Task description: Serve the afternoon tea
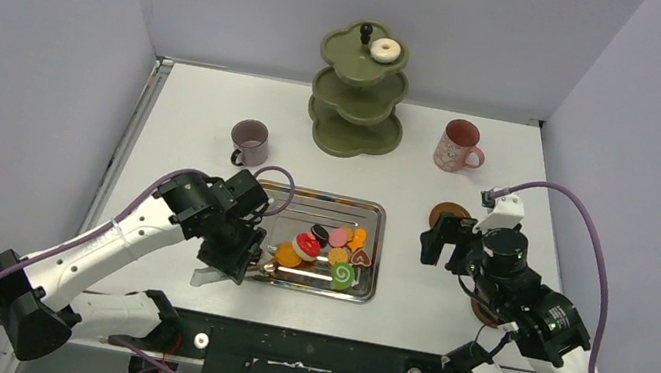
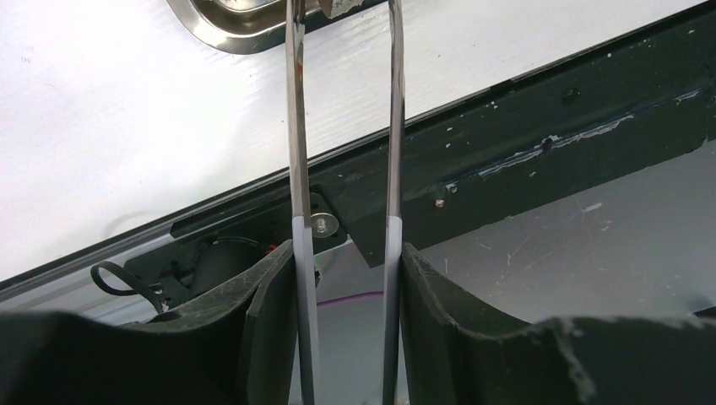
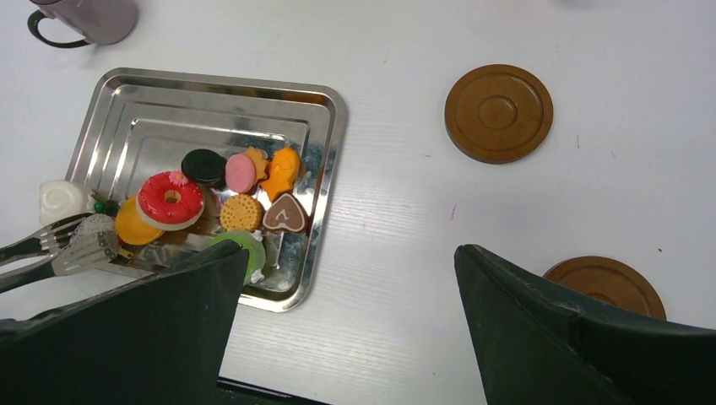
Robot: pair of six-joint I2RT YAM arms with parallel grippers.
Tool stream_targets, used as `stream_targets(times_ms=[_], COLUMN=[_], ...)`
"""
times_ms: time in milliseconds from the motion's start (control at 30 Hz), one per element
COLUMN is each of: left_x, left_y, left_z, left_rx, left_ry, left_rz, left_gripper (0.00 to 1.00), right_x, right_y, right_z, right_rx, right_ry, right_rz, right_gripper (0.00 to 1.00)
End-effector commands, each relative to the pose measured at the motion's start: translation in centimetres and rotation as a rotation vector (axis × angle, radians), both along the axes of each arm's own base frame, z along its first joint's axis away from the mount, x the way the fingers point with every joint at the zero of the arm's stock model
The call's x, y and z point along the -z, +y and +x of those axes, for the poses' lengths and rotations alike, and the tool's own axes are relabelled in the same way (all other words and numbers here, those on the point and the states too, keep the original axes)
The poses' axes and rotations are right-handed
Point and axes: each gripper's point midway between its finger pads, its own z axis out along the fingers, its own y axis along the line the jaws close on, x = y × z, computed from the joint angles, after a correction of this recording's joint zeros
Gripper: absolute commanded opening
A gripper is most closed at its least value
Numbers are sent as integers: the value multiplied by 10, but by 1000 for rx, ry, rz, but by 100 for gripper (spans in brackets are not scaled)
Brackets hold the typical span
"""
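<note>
Left gripper (image 2: 348, 253) clamped on tongs (image 2: 297, 126), tips at tray (image 3: 211, 110) edge — sweets (image 3: 171, 200) piled inside. Right gripper (image 3: 346, 278) spread wide, empty, near coasters (image 3: 498, 112). Donut (image 1: 386, 50) on stand (image 1: 351, 134) top tier.

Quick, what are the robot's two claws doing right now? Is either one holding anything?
Left gripper: closed on the metal tongs.
Right gripper: jaws wide open, holding nothing.

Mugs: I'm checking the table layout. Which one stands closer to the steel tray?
The mauve mug, just beyond the tray at its far left corner; the pink mug stands farther away, right of the green stand.
</note>
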Motion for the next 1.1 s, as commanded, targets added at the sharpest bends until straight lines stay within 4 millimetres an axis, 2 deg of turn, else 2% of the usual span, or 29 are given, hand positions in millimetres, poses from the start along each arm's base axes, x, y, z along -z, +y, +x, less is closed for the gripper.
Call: stream_targets(times_ms=[0, 100, 133, 200, 267, 400, 533, 667, 833, 967, 1067], left_x=[-9, -8, -9, -12, -17, -29, -40, -51, -84, -130, -157], left_y=[-8, -8, -8, -9, -9, -5, 1, -6, -25, -39, -53], left_z=[6, 6, 6, 7, 9, 11, 15, 23, 57, 96, 122], left_rx=[6, 8, 9, 9, 1, -19, -60, -97, -157, -235, -269], left_ry=[-29, -33, -36, -47, -63, -104, -161, -227, -395, -566, -661], left_rz=[-33, -33, -36, -45, -56, -65, -75, -144, -256, -336, -394], left_gripper=[40, 40, 36, 18, 9, 9, 12, 12, 12, 13, 13], right_x=[-21, -24, -25, -26, -26, -27, -27, -24, -24, -23, -29], right_y=[-3, -4, -4, -4, -4, -4, -2, 1, 6, 12, 16], right_z=[6, 5, 5, 5, 4, 2, 0, -3, -8, -13, -18], right_rx=[28, 31, 32, 32, 32, 32, 23, -21, -64, -83, -112], right_ry=[-71, -77, -79, -80, -81, -82, -77, -52, -35, -34, -47], right_rz=[26, 33, 35, 42, 46, 55, 66, 36, 40, 85, 116], right_gripper=[100, 100, 100, 100, 100, 100, 100, 100, 100, 100, 100])
